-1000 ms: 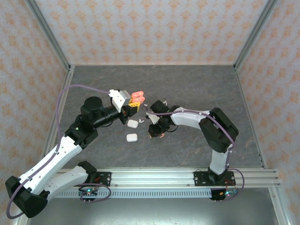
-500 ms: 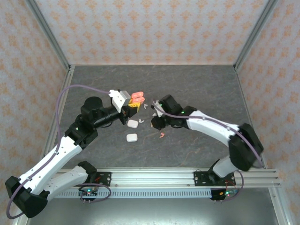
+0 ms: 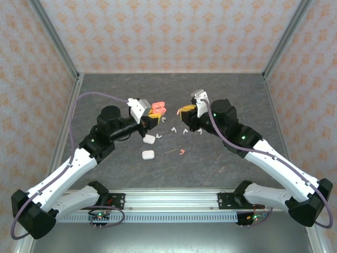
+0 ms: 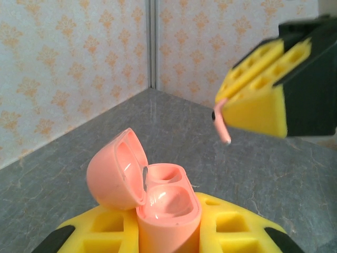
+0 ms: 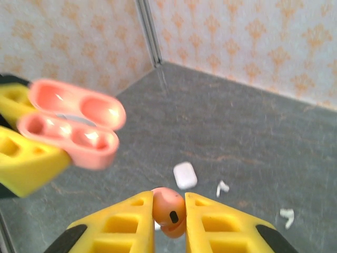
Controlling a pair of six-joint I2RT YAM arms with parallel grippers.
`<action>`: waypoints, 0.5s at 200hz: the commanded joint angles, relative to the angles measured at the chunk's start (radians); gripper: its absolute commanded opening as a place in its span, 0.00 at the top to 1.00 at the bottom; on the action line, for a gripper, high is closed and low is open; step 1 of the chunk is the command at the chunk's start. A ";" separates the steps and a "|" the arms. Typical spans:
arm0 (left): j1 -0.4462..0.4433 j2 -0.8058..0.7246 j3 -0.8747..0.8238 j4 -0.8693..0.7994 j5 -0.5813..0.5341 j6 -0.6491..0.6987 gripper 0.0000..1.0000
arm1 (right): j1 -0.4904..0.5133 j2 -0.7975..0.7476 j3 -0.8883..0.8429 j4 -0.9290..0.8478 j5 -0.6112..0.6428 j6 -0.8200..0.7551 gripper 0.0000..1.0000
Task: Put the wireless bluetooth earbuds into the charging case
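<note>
Holding an open pink charging case (image 4: 160, 197) upright between its closed fingers, the left gripper (image 3: 151, 117) faces the right gripper (image 3: 185, 112), which pinches one pink earbud (image 5: 169, 211) by its head in mid-air, near the case but apart from it. Such a slight pinch may let the earbud twist or drop to the table (image 3: 226, 95), and a stem misaligned with its socket would likely catch on the rim

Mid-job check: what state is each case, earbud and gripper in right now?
pink case: lid open, sockets empty
left gripper: shut on pink case
pink earbud: held, not yet inserted
right gripper: shut on pink earbud
other pink earbud: loose on table
white cases: closed, on table
white earbuds: loose on table
</note>
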State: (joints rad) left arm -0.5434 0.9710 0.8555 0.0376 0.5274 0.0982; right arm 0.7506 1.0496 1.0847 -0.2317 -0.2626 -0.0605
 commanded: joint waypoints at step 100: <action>-0.006 0.031 0.001 0.086 0.091 -0.033 1.00 | 0.076 0.114 0.135 0.155 -0.131 -0.097 0.83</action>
State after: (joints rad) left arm -0.5434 1.0012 0.8555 0.0731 0.5934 0.0757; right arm 0.8188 1.1481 1.1805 -0.1146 -0.3668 -0.1337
